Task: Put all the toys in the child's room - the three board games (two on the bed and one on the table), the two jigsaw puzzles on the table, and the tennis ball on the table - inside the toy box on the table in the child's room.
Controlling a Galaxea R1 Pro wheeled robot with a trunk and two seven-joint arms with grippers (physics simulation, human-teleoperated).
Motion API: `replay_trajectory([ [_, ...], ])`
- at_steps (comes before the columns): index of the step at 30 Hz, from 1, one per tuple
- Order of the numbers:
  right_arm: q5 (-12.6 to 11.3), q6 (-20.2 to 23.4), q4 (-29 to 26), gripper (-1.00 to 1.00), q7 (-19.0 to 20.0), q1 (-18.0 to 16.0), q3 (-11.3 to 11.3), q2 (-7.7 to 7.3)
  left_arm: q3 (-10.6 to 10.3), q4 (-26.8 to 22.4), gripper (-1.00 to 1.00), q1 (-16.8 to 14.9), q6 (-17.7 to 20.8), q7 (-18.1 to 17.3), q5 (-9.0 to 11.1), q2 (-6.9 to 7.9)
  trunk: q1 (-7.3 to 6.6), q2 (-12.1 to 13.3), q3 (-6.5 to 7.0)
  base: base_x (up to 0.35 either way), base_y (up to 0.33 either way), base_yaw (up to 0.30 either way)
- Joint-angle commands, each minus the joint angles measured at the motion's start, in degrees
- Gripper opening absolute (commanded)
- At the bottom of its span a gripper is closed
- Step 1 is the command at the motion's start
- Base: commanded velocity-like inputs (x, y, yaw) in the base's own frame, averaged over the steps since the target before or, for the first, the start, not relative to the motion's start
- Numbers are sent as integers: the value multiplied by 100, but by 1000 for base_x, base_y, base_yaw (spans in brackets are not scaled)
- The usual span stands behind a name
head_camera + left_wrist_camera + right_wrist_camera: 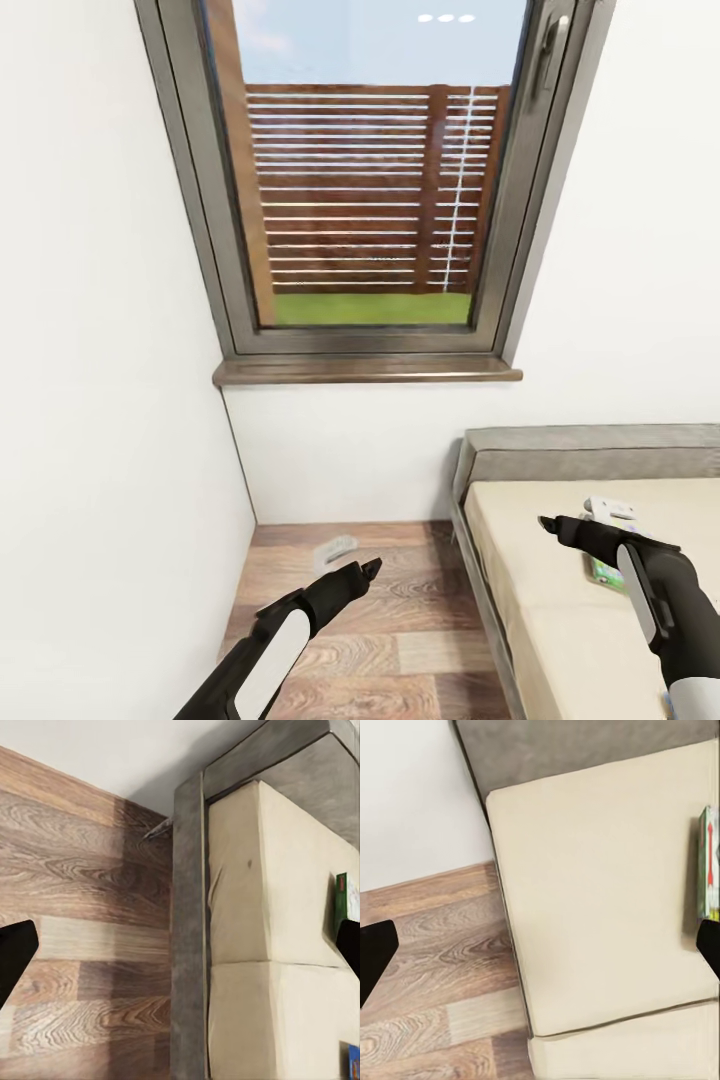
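Faced a grey-framed window (365, 180). Both black grippers, left (372, 568) and right (545, 523), spread wide, empty. White-green board game box (610, 512) on cream mattress (560, 620), right.

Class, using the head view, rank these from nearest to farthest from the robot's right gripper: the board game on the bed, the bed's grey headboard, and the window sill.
1. The board game, on the mattress right beside the right gripper.
2. The grey headboard, against the wall just beyond the gripper.
3. The window sill, higher up the wall, towards the left.
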Motion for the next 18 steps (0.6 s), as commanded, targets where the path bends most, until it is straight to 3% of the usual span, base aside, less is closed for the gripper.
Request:
replay_trajectory([
  [1,-1,30,-5,100,25,-4,-9,3,-8,-11,100,-3,14,50,61,2,0,-3,-6,10,0,-221],
  [18,-1,31,-5,100,25,-4,-12,9,-4,-11,100,-3,14,43,61,2,0,-3,-6,3,0,-255],
])
